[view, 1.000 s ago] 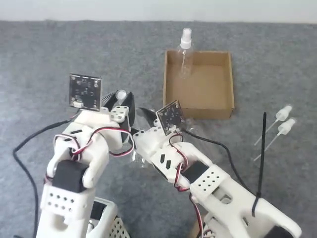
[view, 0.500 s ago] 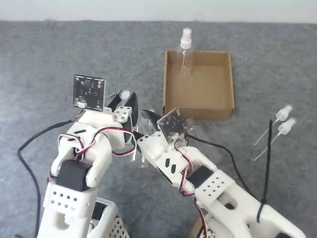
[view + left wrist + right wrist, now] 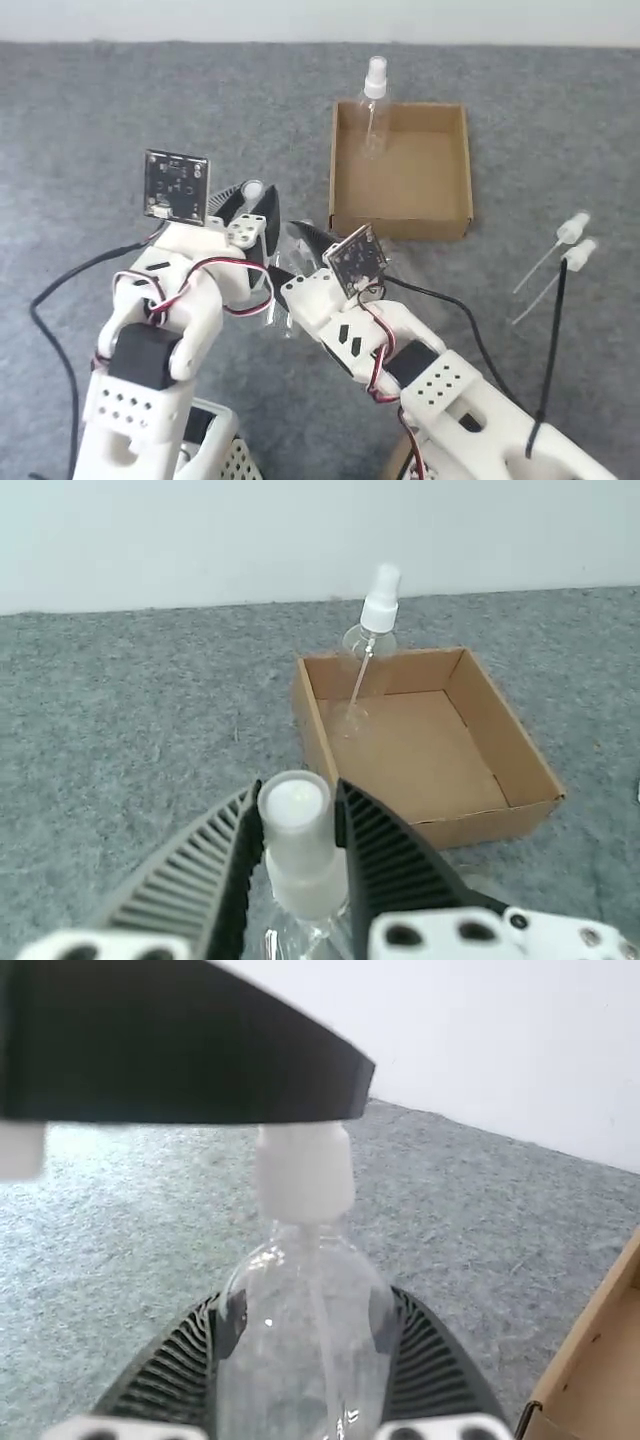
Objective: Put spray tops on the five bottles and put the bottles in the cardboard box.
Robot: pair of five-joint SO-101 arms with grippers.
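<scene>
grey carpet (image 3: 120, 100), cardboard box (image 3: 400, 228), two spray tops (image 3: 574, 227)

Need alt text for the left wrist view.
The left gripper is letting go of a white spray top above a clear bottle. Beyond, on grey carpet, an open cardboard box has a capped spray bottle at its far wall.

held bottle (image 3: 300, 1360) cut off at its base, cardboard box (image 3: 600, 1360) mostly cropped

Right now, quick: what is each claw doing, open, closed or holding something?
Left claw: opening, letting go of the spray top.
Right claw: closed around the bottle.
</scene>
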